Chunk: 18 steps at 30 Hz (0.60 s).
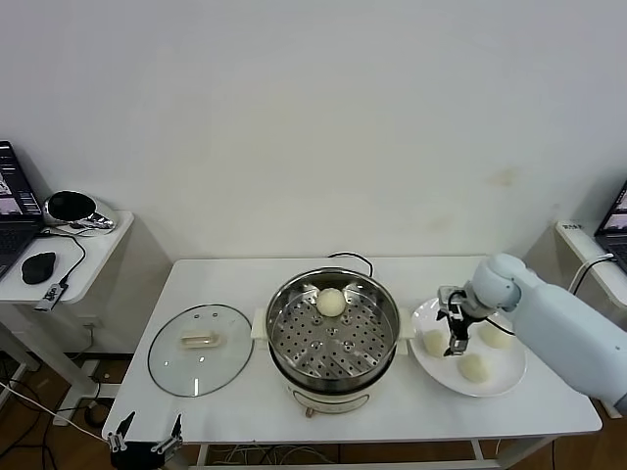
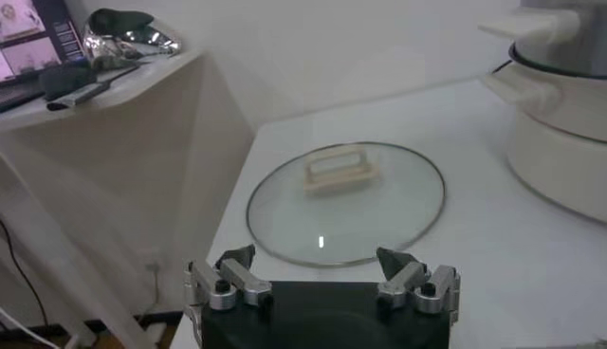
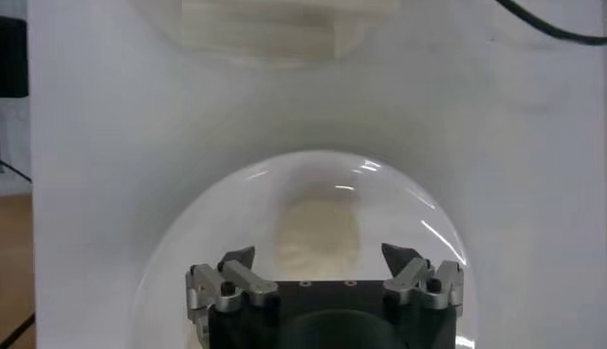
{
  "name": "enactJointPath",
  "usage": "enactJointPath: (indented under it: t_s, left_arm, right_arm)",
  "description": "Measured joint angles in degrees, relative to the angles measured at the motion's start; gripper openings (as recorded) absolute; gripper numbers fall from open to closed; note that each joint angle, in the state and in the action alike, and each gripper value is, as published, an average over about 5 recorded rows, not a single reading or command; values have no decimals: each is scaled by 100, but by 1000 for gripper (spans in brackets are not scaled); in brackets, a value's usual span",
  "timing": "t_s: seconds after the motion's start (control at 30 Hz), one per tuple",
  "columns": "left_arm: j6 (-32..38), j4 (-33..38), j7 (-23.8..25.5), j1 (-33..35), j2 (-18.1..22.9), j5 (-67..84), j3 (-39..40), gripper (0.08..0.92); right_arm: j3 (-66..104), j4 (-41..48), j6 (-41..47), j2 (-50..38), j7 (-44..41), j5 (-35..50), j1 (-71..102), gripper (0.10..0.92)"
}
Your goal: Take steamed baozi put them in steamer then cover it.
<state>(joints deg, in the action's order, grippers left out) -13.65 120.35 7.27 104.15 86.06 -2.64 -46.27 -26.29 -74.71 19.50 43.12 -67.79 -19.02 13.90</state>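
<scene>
Steel tray of the steamer [image 1: 333, 338] holds one baozi so far [image 1: 331, 303], sitting toward the back of the pot. Three more buns lie on the white plate [image 1: 490, 384] to the steamer's right: one nearest the pot [image 1: 434, 343], one at the front [image 1: 473, 367], one farther right [image 1: 495, 335]. I've got the right claw [image 1: 457, 345] over the plate, pointing down between those buns, just beside the nearest one. In the right wrist view the claw [image 3: 321, 263] has its fingers apart w/ nothing between them, and a pale bun [image 3: 318, 235] sits ahead of the gap.

Step in hand, as I judge it: pick bun no. 2. To do it well I'd centre the gap over one bun only, come down straight, and close gently, since these look soft and would prob. dent or squeeze out. Keep clear of the neighbours and the plate rim.

Left claw [image 2: 321, 275] is parked low off the front-left corner of the surface [image 1: 245, 284], fingers apart, empty. Glass cover [image 1: 200, 349] lies flat on the surface left of the steamer, handle up.

Hard to make out: whether the right claw's tips touch the plate yet, can't tell. Which bun the wrist cam shows, not sure. Steamer's cord runs behind the pot, mostly hidden.
</scene>
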Motion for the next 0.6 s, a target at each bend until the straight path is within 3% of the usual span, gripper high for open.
enactJointPath:
  t_s: [0.6]
  left_arm:
    - [11,-57,-5,21,5,-22,-4,823]
  right_arm:
    - [171,365,-147,266,179,-334,184,823]
